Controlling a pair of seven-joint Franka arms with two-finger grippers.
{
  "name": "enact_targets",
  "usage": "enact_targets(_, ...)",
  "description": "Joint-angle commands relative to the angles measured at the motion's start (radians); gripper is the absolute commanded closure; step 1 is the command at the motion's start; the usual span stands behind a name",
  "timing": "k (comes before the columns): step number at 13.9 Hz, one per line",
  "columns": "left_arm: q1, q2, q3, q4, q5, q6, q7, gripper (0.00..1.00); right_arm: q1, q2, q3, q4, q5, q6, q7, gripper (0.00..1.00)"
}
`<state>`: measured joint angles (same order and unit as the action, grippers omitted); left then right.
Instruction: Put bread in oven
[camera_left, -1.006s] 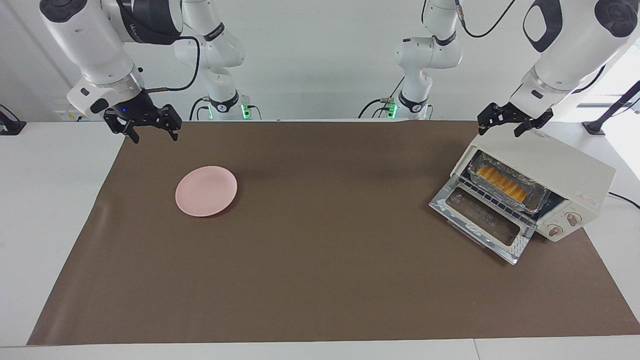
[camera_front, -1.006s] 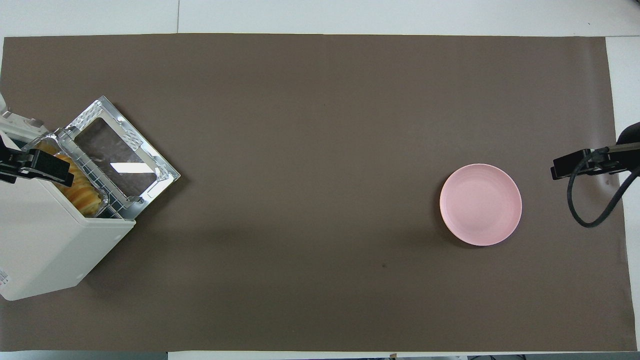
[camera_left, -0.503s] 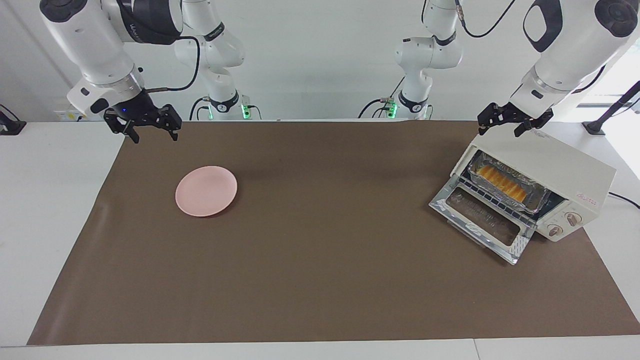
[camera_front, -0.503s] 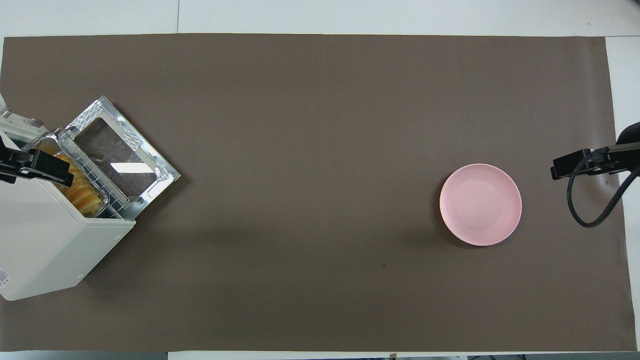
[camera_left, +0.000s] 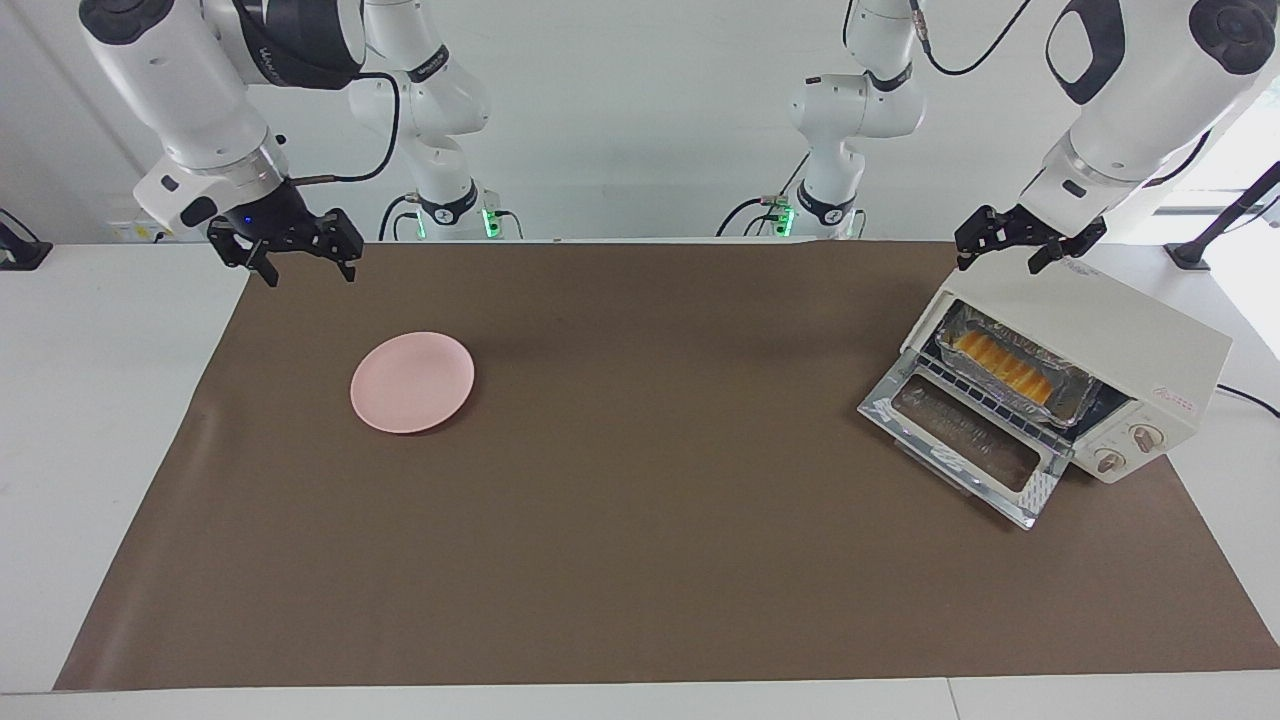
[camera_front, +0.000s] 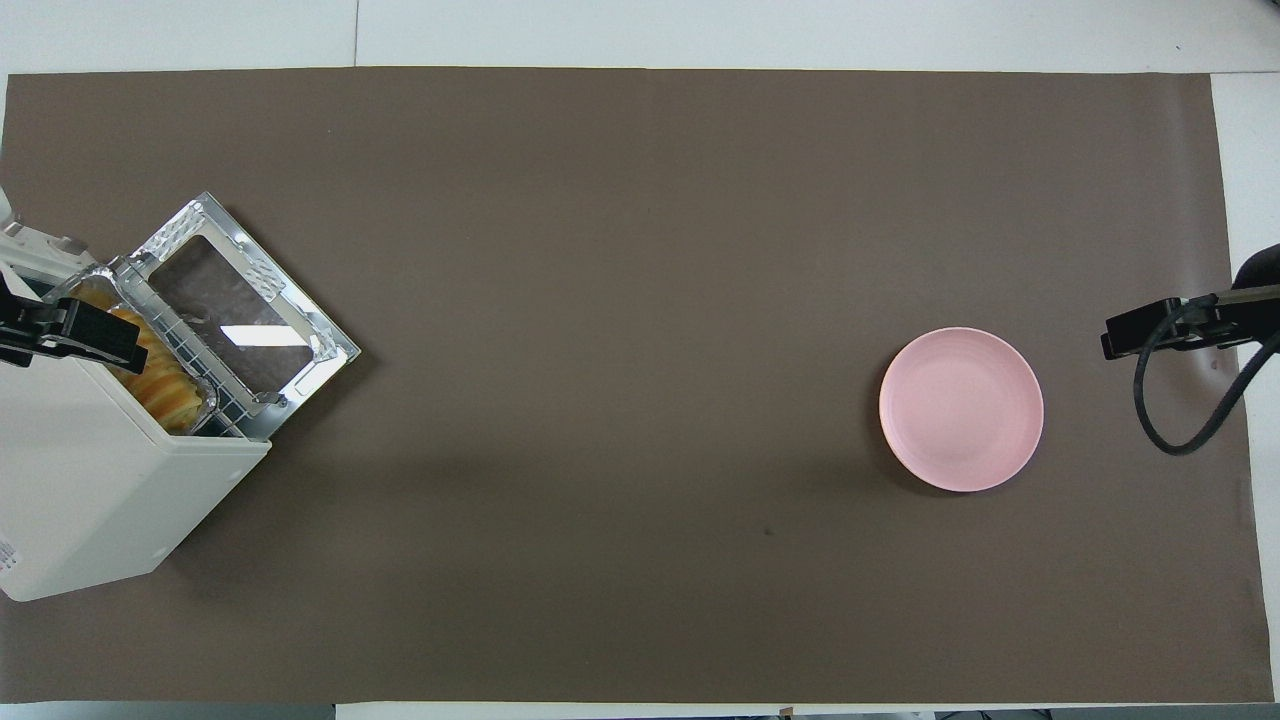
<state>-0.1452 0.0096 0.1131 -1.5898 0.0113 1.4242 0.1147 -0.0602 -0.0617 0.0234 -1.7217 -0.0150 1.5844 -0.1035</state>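
The left end effector hangs w/ its fingers apart and holds nothing. It is up over the top of the oven, at the corner nearer the robots. The right end effector also has its fingers apart and holds nothing. It hangs over the table edge at the right arm's end, near the pink plate, which has nothing on it, and it just waits.

The bread is in the oven, lying in a shiny foil tray on the wire rack. The oven stands at the left arm's end of the table. Its glass door hangs down, wide open.

So the main job looks done: bread is in, both arms are up and clear. Prob. the only step left, if any, is to shut the door. For that the left arm would need to go down under the door's outer edge and push it up till it closes, w/o bumping the tray, which sticks out a bit at the front.
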Motion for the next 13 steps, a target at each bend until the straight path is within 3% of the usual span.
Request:
enact_targets(1,0.007,-0.016,-0.001,-0.010,-0.007,0.004,0.000,0.00,-0.020,-0.012,0.012,-0.004,0.018,-0.014,-0.012,0.00)
enact_targets(13,0.007,-0.016,-0.001,-0.010,-0.008,0.002,0.002,0.00,-0.020,-0.010,0.006,0.001,0.018,0.008,-0.010,0.00)
